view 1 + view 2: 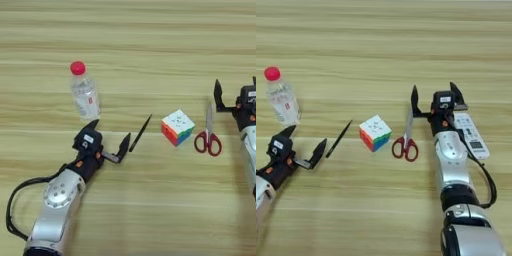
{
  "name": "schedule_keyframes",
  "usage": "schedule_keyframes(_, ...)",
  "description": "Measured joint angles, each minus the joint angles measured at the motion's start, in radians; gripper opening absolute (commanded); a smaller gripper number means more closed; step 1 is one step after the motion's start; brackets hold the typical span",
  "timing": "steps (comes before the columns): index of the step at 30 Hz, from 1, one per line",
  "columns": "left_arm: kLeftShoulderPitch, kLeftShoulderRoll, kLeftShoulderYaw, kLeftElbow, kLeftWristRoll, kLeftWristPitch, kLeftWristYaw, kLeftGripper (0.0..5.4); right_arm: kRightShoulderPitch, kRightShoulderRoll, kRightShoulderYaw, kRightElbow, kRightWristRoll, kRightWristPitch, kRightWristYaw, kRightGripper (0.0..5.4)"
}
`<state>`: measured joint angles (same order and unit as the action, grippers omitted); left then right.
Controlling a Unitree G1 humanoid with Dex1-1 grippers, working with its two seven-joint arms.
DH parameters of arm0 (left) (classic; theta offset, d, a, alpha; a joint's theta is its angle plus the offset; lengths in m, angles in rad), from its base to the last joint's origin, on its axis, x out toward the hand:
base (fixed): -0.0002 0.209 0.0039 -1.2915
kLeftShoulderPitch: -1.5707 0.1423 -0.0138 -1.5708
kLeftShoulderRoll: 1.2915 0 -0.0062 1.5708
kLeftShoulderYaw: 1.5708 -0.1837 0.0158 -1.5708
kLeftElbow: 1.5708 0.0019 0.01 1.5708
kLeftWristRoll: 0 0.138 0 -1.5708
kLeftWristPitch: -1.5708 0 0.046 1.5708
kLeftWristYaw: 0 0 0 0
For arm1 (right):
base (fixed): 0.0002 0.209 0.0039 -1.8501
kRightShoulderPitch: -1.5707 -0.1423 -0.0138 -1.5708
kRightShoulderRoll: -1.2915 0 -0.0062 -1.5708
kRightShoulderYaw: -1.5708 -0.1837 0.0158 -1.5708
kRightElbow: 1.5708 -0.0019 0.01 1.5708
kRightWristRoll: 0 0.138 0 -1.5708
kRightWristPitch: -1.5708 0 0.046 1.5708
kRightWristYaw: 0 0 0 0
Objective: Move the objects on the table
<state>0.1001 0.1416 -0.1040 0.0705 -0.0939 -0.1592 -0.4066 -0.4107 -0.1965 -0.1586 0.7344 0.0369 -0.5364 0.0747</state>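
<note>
**2 Open Hands, 5 Things Waiting**

While nothing is held yet, both hands sit low over the tabletop (pixel 150 30) with their black fingers spread wide.

The left hand (pixel 108 138) is just below the small clear bottle with the red cap (pixel 84 92). The bottle is a little up from it and stands upright. The thin black pen (pixel 140 132) lies just to the right of this hand's right finger. Its long line runs slanted, low end near the finger, top end up and to the right. The left hand is the nearer one for both of these.

The puzzle cube (pixel 375 132) sits in the middle, between the 2 hands. The red-handled scissors (pixel 406 137) lie just right of it, blades pointing up and handles down. The right hand (pixel 435 98) is up by the blade tips, so it is nearer to the scissors.

A white remote control (pixel 471 134) lies beside the right arm.

The bottle has a label with red marks, but the words are too small to read.
</note>
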Motion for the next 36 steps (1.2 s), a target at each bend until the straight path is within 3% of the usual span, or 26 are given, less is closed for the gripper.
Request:
schedule_keyframes(18, -0.076, -0.015, -0.178, -0.018, 0.034, 0.035, -0.075, 5.4, -0.003, 0.003, 0.013, 0.013, -0.002, 0.0, -0.002, 5.36)
schedule_keyframes(36, -0.171, -0.034, -0.195, 0.189, 0.053, -0.005, -0.078, 5.4, -0.003, 0.006, 0.017, 0.011, -0.003, 0.001, -0.004, 5.36)
